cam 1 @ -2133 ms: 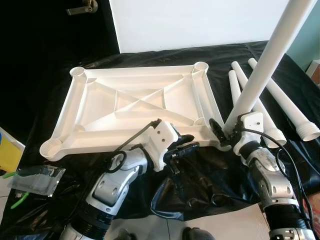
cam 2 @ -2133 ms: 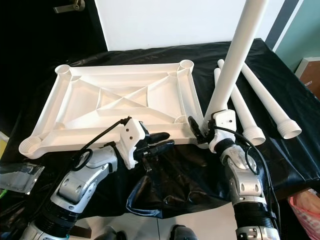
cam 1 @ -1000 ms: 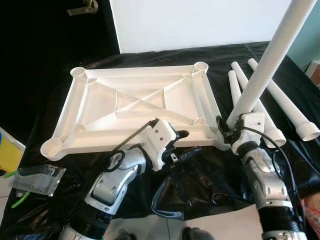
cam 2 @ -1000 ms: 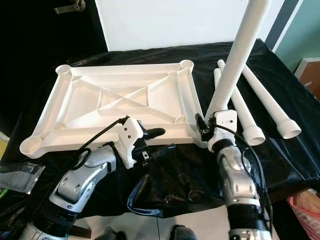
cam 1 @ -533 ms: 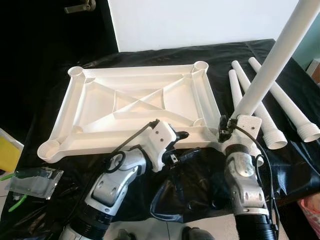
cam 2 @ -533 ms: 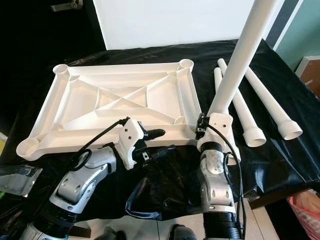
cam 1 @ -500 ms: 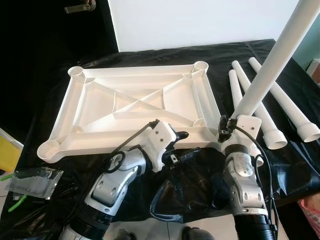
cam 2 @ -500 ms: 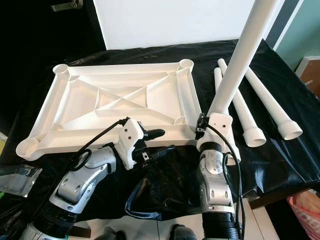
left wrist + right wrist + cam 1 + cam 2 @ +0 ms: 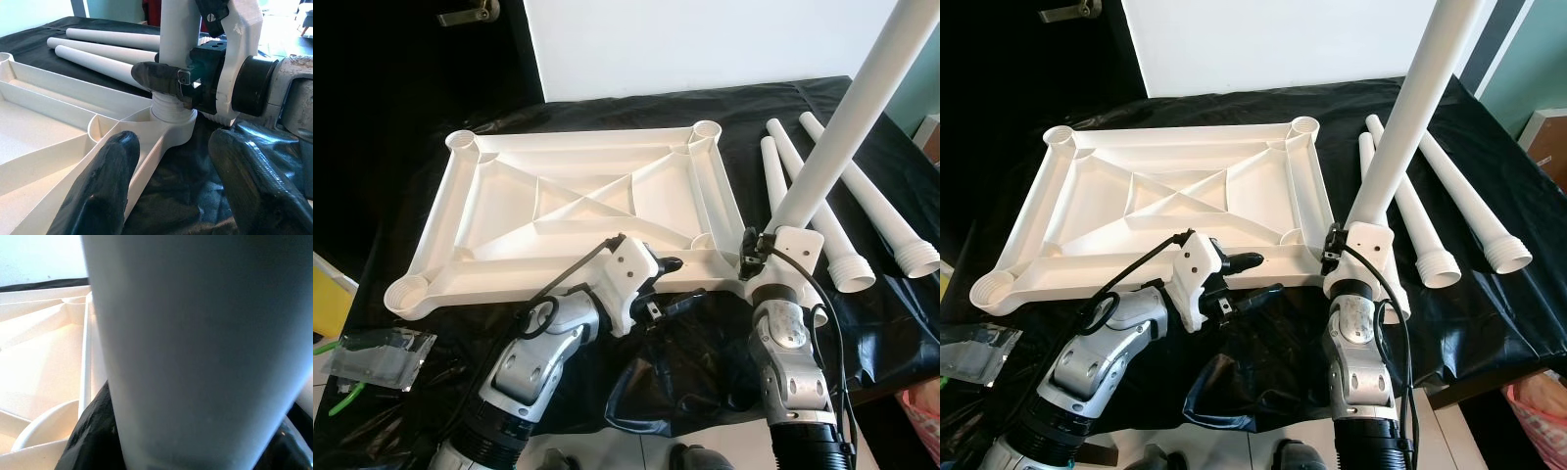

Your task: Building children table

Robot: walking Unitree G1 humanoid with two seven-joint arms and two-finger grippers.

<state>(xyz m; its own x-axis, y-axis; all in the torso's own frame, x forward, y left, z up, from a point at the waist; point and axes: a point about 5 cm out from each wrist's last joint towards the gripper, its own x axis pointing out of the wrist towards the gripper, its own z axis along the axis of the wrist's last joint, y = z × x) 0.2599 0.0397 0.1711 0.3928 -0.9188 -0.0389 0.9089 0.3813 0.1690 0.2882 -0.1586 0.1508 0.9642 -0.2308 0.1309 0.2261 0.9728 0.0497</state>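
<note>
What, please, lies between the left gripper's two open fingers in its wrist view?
Between the left gripper's fingers lies the tabletop's corner socket, where the right gripper holds the upright leg.

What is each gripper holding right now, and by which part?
The right gripper clamps the upright white table leg near its threaded lower end, just above the tabletop's corner socket. The left gripper is open beside the tabletop's edge, holding nothing.
</note>
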